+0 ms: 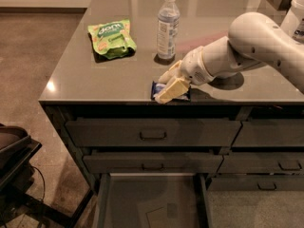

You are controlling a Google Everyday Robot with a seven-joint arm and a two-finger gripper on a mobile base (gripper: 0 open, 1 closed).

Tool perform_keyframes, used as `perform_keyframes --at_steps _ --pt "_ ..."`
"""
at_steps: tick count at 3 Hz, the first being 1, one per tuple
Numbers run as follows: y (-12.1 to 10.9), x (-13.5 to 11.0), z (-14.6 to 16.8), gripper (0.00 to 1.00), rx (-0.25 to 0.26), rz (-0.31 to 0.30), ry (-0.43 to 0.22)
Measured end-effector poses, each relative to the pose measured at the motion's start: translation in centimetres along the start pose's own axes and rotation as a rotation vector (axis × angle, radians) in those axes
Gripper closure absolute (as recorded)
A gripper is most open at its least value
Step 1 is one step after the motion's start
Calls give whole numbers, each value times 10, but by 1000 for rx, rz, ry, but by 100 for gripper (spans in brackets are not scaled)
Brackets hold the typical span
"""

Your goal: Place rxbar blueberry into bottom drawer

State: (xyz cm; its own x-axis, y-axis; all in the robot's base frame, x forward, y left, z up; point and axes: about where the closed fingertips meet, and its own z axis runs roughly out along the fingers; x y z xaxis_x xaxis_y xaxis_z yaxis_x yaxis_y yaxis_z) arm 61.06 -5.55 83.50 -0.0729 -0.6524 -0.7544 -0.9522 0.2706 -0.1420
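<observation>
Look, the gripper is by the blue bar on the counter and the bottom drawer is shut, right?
Not quite. The bottom drawer is pulled open, not shut; the camera view shows its bare inside. The rest holds: the gripper is by the blue bar on the counter.
</observation>
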Motion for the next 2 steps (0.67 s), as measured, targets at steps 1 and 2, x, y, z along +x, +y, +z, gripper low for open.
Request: perform_keyframes --at_steps 1,2 --pt "10 -2 1 100 -20 -11 -9" --pt "37 -1 -12 100 -4 23 -42"
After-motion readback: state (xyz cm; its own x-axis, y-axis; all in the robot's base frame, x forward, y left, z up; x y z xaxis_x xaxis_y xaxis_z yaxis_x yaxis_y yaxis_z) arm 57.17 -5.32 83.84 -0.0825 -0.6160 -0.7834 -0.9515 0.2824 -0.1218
